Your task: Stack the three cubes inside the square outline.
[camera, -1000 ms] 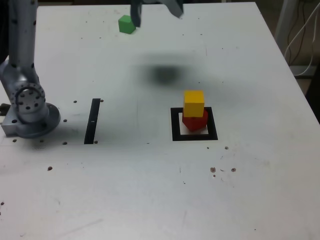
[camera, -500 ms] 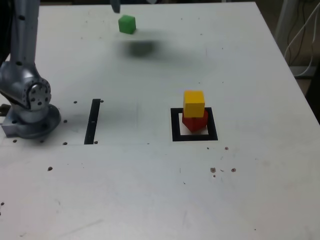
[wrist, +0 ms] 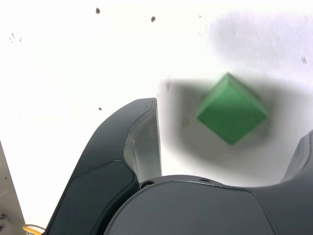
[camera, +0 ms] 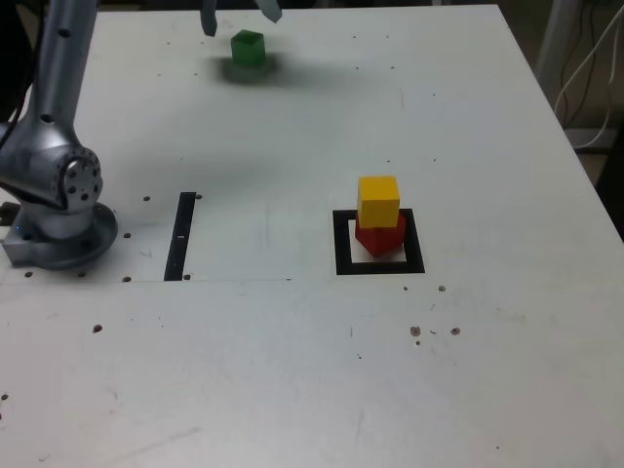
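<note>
Arm leans up from its base at the exterior view's left — gripper [camera: 240,18] at the top edge, partly cut off. Jaws wide apart — nothing held between them.

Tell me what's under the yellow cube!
A solid red cube sits under the bright yellow cube. The yellow one hides the red one's top, so I can't see that part.

A: Ext. cam, where's it at?
B: Off the arm, above the table [camera: 263,361], looking down at a slant; farther back, takes in most of the top.
A: & wrist cam?
B: On the wrist, close in, facing down past the claw [wrist: 232,142].
A: Overlap?
B: Green cube [wrist: 232,110] + the tabletop round it, both views.
</note>
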`<state>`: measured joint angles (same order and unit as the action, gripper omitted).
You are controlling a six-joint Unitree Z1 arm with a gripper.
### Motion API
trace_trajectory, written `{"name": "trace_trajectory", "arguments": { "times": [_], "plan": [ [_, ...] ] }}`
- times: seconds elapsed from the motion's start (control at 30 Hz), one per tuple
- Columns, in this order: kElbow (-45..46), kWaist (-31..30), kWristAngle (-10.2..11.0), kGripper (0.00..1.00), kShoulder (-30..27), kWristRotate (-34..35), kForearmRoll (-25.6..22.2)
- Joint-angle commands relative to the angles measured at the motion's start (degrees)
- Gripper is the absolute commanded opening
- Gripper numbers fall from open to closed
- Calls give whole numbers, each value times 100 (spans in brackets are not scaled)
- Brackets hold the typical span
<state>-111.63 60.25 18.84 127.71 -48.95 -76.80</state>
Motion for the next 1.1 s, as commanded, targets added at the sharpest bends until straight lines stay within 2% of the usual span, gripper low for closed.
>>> {"name": "trace_trajectory", "arguments": {
  "times": [0.0, 0.2, 0.6, 0.9, 1.07],
  "plan": [
    [-102, 52, 13, 98, 47, -20, -5],
    [-163, 110, 6, 95, 208, -77, -21],
    [-266, 103, -275, 89, 450, -226, 18],
    [-463, 73, -430, 75, 717, -227, -121],
    [-507, 35, -426, 60, 759, -205, -131]
  ]
}}
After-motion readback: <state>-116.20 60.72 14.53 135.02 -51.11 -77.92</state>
